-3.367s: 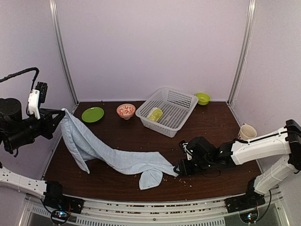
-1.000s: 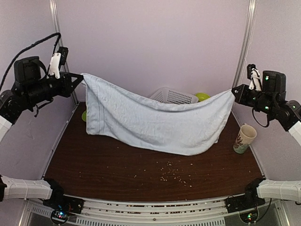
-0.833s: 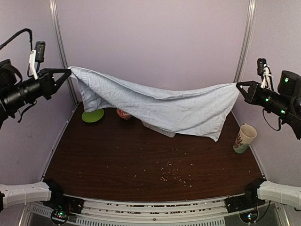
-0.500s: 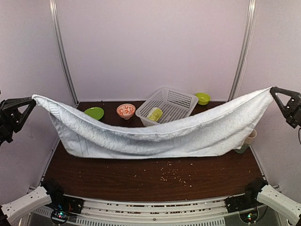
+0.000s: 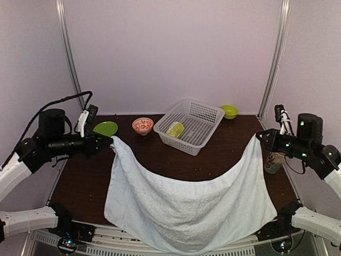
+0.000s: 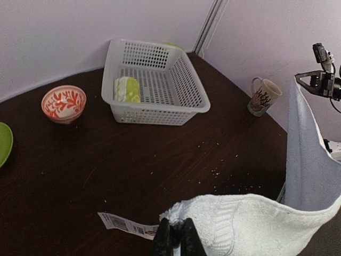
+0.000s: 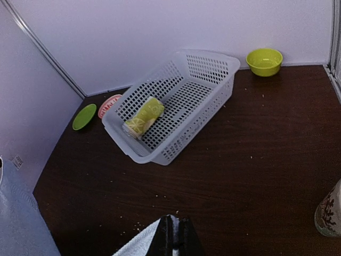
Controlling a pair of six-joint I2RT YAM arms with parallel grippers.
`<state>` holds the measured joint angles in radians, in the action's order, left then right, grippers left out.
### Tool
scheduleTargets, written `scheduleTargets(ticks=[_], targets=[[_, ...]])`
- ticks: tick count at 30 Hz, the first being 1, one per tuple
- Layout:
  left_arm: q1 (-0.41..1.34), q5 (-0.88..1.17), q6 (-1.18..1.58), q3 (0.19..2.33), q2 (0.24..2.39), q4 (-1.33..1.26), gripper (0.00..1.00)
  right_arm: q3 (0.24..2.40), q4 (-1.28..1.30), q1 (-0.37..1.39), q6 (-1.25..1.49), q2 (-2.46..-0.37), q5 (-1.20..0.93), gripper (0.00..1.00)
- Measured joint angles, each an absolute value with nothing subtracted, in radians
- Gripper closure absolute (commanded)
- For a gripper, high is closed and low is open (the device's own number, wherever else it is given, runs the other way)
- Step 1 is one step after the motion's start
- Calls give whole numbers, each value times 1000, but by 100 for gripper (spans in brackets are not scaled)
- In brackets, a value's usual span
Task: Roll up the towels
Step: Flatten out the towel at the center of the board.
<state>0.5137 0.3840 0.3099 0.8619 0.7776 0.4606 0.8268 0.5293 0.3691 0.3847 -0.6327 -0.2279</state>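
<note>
The pale blue towel [image 5: 186, 213] hangs spread between both arms, sagging over the table's near edge. My left gripper [image 5: 110, 142] is shut on its left corner [image 6: 213, 224], where a white label [image 6: 125, 225] sticks out. My right gripper [image 5: 258, 136] is shut on the right corner [image 7: 144, 242]. The lime-green printed towel [image 5: 175, 129], rolled up, lies inside the white mesh basket [image 5: 205, 133]; it also shows as a roll [image 6: 127, 89] in the left wrist view and as a roll [image 7: 143, 116] in the right wrist view.
A green plate [image 5: 105, 129] and a red-patterned bowl [image 5: 142, 125] sit at the back left. A lime bowl [image 5: 229, 111] is at the back right. A printed mug [image 5: 273, 162] stands by the right wall, partly behind my right gripper. Crumbs [image 6: 224, 170] dot the dark tabletop.
Both arms have come down and inward with the towel. It was stretched high and wide between them; now it hangs lower and nearer, draped down over the front of the table.
</note>
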Motion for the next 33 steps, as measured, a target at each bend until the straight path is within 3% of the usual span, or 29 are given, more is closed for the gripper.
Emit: scheduleTargets(ticks=[6, 17, 23, 33], targets=[[441, 356, 373, 720, 983, 269, 100, 646, 401, 342, 447, -767, -116, 100], [425, 189, 442, 701, 1089, 95, 100, 622, 242, 335, 476, -912, 35, 100], [425, 87, 455, 691, 1035, 76, 100, 639, 185, 334, 476, -937, 48, 100], [425, 23, 465, 633, 720, 132, 100, 668, 130, 333, 448, -867, -4, 100]])
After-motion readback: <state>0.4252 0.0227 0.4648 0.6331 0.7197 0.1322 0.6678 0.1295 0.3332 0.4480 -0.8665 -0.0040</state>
